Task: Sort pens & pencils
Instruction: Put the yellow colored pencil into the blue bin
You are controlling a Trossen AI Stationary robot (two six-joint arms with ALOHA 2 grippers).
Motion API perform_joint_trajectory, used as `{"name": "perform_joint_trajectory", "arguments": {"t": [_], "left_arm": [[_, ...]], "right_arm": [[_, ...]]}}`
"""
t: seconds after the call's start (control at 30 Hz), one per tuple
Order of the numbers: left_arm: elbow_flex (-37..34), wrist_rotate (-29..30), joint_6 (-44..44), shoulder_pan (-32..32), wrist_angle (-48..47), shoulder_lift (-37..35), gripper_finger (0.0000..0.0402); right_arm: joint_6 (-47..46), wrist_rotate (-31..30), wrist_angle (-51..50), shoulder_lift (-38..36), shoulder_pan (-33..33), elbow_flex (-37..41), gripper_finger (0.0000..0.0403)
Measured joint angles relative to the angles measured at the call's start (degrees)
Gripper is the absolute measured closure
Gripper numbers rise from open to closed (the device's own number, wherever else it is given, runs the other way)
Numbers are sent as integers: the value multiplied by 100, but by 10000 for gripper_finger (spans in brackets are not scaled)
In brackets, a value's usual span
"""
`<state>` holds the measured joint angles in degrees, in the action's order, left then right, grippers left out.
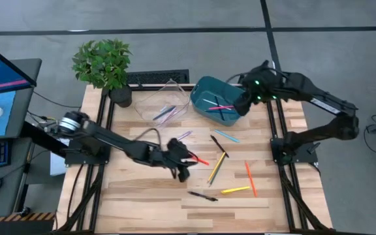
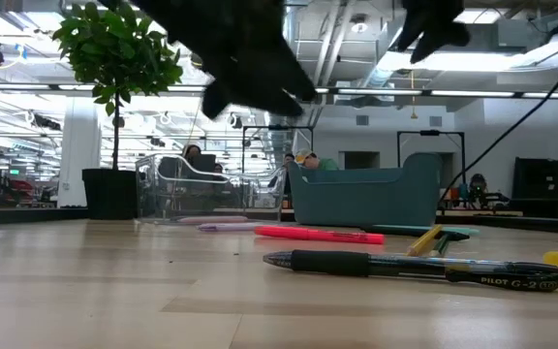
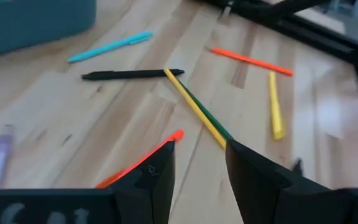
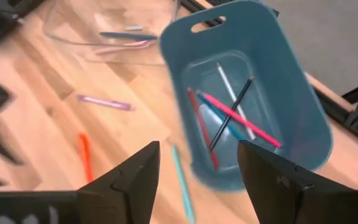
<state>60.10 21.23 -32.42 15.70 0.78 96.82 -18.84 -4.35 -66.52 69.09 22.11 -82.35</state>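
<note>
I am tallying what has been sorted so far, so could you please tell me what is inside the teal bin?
The teal bin holds a pink stick, a red one, a white one, a dark one and a blue one partly covered beneath them. Its right corner is hidden behind the right end effector.

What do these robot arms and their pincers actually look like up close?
Both arms are dark, jointed links. The left arm has a silvery round joint near its base, the right arm small green lights near its wrist. Each gripper, left and right, ends in two flat, angular black fingers.
</note>
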Motion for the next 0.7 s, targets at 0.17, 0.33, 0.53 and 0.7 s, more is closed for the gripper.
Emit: {"name": "perform_joint_trajectory", "arguments": {"t": [0.17, 0.33, 0.53, 0.7], "left_arm": [[769, -62, 109, -3, 37, 1042, 269], [1874, -23, 19, 2, -183, 2065, 246], [3499, 454, -55, -64, -1330, 3149, 211], [4614, 588, 83, -106, -2114, 3906, 196]], "right_arm": [[-259, -337, -265, -350, -545, 8, 170], [-283, -515, -441, -577, -928, 9, 171], [-347, -519, -553, -863, -1252, 9, 171], [-441, -519, -551, -1101, -1446, 9, 171]]}}
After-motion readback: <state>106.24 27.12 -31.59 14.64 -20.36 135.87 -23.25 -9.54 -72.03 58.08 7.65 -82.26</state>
